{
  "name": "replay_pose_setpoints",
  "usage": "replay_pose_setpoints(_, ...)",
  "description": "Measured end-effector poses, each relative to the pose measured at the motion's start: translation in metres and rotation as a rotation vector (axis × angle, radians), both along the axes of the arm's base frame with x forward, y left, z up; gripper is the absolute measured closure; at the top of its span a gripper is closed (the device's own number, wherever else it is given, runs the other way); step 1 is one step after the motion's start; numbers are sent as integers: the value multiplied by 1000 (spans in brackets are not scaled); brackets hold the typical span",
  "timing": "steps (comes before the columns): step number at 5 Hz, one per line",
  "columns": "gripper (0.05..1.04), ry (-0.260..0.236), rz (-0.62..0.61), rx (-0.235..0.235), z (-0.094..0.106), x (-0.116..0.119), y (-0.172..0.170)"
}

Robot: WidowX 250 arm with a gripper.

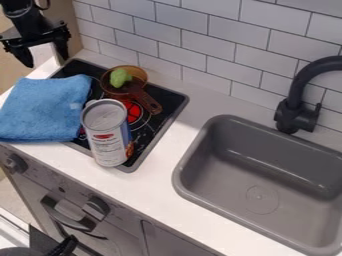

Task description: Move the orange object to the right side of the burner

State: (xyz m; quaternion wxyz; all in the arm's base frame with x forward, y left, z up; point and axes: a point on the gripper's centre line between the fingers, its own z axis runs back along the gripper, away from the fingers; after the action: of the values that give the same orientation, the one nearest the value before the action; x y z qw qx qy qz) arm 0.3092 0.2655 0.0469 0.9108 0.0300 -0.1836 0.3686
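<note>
Toy kitchen, seen at a slant from above. The tool (45,61), black and two-fingered, hangs at the upper left, beyond the blue cloth; its fingers stand apart, with nothing between them. The orange pan (138,75), translucent, rests on the rear part of the black stove top (168,103), its handle directed toward the lower right; a green piece (120,78) lies within it. A labelled can (109,140) stands in front of the pan, near the glowing red ring (133,113). The folded blue cloth (43,107) covers the stove top's left portion and part of the white desk (160,185). At right: grey sink (234,145) and black faucet (294,112).
</note>
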Motion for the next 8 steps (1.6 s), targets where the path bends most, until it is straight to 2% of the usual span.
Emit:
replay_pose_setpoints(1, 83, 33, 13, -38, -17, -4, -4)
replay_pose_setpoints(2, 83, 30, 109, -102, -20, 4, -12)
replay_pose_setpoints(3, 83, -41, 166, -91, -22, 20, -18)
replay_pose_setpoints(4, 83, -29, 204, -96, -29, 27, -26)
replay_pose_setpoints(5, 83, -33, 255, -125, -37, 36, -35)
replay_pose_setpoints(6, 83, 16, 291, -154, -46, 39, -42)
replay_pose_setpoints(8, 83, 47, 324, -190, -67, 42, -53)
